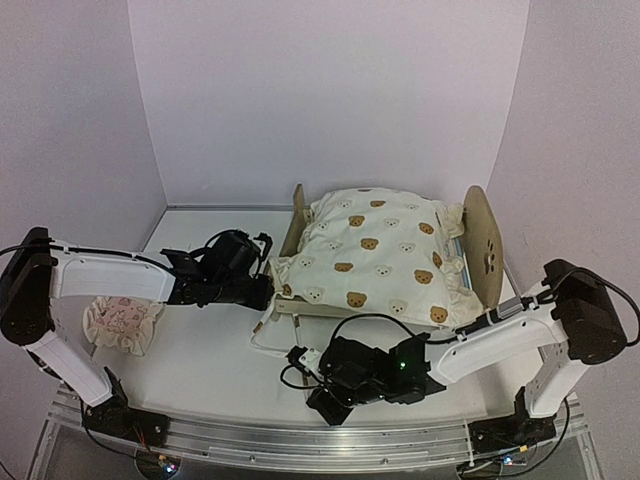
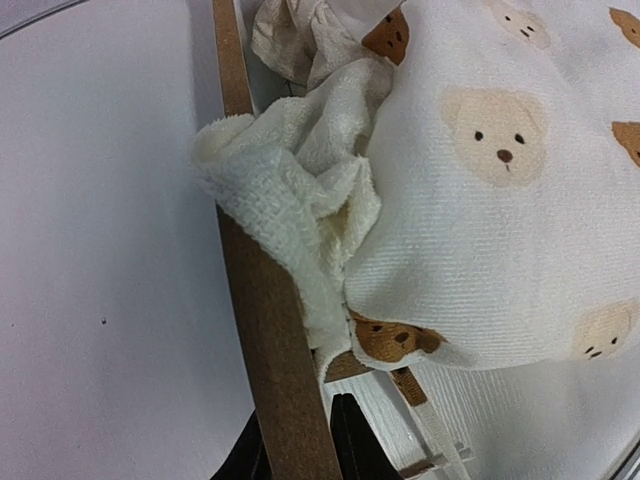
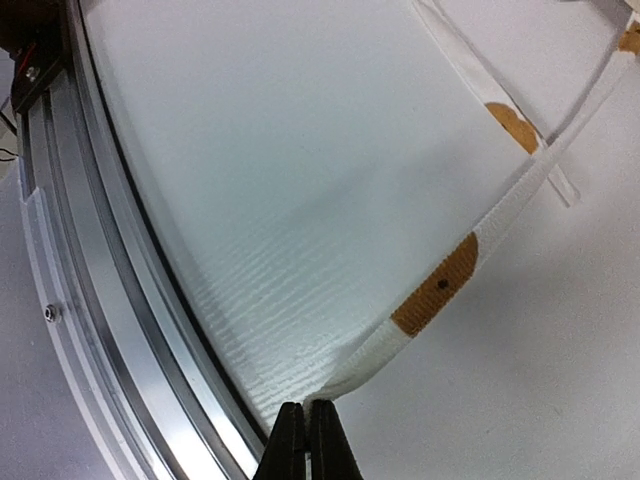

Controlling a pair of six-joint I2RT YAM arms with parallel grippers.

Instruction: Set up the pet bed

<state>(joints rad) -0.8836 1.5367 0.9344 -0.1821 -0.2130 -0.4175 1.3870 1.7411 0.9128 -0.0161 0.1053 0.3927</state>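
Plywood and cream cloth tell us most of the story. The pet bed [image 1: 296, 222] stands on the table [image 1: 200, 350] toward the far right, with its rounded headboard [image 1: 487, 245] at the right end. The bear-print quilt [image 1: 380, 250] already lies over it, hiding nearly all of the mattress. We judge the job roughly halfway done. The quilt is bunched and rumpled at the foot end, and one tie [image 3: 440, 285] trails off onto the table. The small ruffled pillow [image 1: 120, 325] lies well apart at the left, not yet on the bed. The frame looks light and thin-walled, its pale edges bare where the cloth stops. The left gripper [image 2: 300, 440] sits at the near foot corner, its jaws straddling a plywood board there and seemingly clamped on it. The right gripper [image 3: 305, 425] is near the front edge of the table, its jaws pressed together on the tie's end. What remains, we think, is smoothing the quilt and placing the pillow.
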